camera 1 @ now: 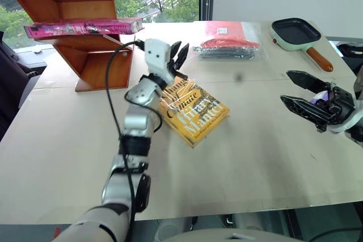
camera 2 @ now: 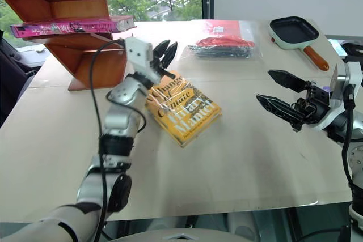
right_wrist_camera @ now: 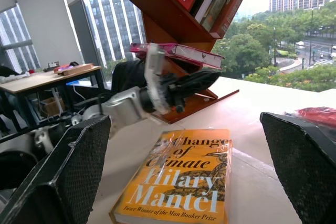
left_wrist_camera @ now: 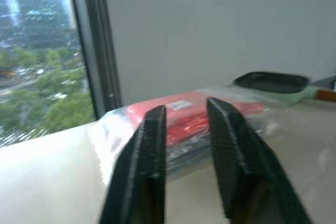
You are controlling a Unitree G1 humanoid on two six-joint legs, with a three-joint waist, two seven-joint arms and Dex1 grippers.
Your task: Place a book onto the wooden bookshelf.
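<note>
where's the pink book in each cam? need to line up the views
Left eye view: the pink book lies flat on the wooden bookshelf, upper left.
Right eye view: same spot, upper left.
Left wrist view: I can't find it here.
Right wrist view: upper middle, on the shelf behind the left gripper.
Shared landmark: the yellow-orange book on the table.

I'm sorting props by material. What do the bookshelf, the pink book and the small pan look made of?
Wooden bookshelf: reddish-brown wood, smooth matte faces. Book: paperback in glossy plastic wrap, going by its highlights. Pan: pale green body, dark probably non-stick inside, wood-like handle.
</note>
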